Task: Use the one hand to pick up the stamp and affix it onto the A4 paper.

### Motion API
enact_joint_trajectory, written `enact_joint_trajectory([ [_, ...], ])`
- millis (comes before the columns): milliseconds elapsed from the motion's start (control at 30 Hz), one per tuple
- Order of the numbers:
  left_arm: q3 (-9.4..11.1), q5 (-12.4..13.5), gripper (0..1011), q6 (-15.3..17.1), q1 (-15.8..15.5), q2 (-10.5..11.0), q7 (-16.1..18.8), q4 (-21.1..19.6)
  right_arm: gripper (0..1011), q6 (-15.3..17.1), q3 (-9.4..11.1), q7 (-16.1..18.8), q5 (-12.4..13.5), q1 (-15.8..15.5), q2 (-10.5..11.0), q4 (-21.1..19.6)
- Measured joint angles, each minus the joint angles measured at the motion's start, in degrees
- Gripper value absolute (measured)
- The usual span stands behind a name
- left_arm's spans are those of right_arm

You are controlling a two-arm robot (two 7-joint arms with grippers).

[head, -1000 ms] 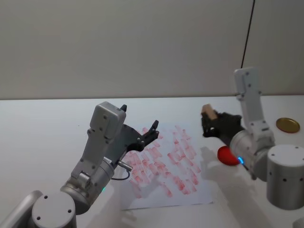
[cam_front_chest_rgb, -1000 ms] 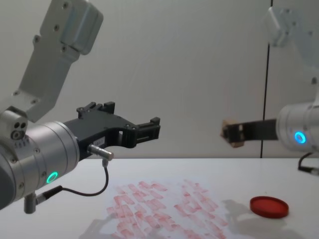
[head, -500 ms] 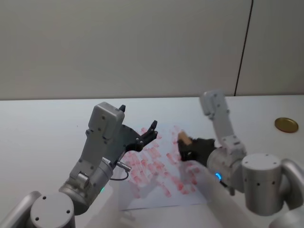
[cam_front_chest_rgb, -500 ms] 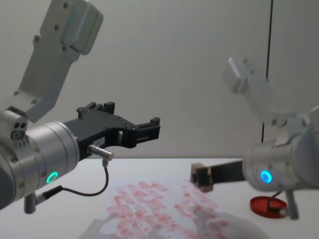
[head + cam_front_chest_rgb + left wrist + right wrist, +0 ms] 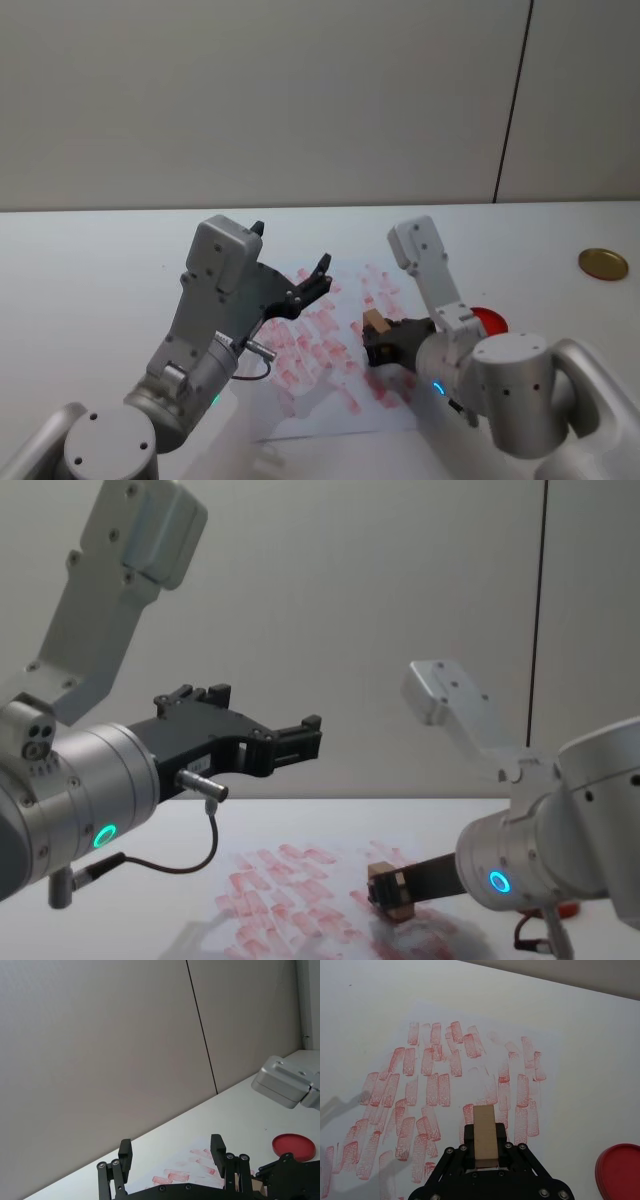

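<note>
Our right gripper [image 5: 381, 343] pinches the stamp [image 5: 485, 1132] in its fingers, low over the printed A4 paper [image 5: 320, 410]; we cannot tell if it touches. Our left gripper [image 5: 171, 1155] hovers nearby, fingers spread.

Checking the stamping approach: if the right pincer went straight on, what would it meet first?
Probably the A4 paper, among its red prints, the stamp in the right pincer touching first; depth unclear.
</note>
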Motion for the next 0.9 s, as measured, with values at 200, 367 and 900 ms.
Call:
enact_joint_trajectory([
  [200,0.00,0.00,993,0.00,0.00,0.00,0.00,0.00,220,1.24,-0.45,-0.87,-1.55,0.81,-0.62,1.54],
  [367,0.00,0.00,993,0.00,0.00,0.00,0.00,0.00,220,1.99,-0.60,-1.32,-2.38,1.36,-1.06,3.12],
  [900,0.00,0.00,993,-0.01,0.00,0.00,0.00,-0.01,220,2.39,0.06,-1.33,-2.28,2.83,-1.85,6.26],
])
